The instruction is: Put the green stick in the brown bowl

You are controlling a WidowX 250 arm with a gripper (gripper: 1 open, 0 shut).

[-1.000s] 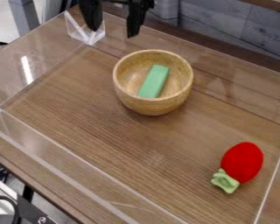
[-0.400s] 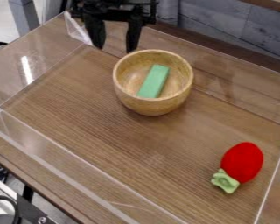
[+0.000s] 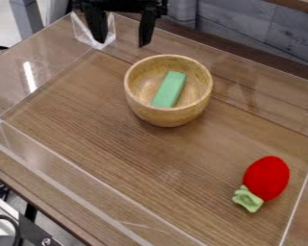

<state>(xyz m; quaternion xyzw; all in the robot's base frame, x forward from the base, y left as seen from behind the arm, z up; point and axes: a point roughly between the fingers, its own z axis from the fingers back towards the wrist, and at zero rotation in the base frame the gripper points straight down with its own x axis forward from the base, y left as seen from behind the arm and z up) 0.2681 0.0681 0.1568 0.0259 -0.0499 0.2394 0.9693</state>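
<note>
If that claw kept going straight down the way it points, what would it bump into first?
Probably the bare wooden table, behind and left of the bowl. The open claw seems clear of the rim, though depth is hard to judge.

Clear walls (image 3: 41, 82) fence table; red toy (image 3: 265, 179) aside.
</note>
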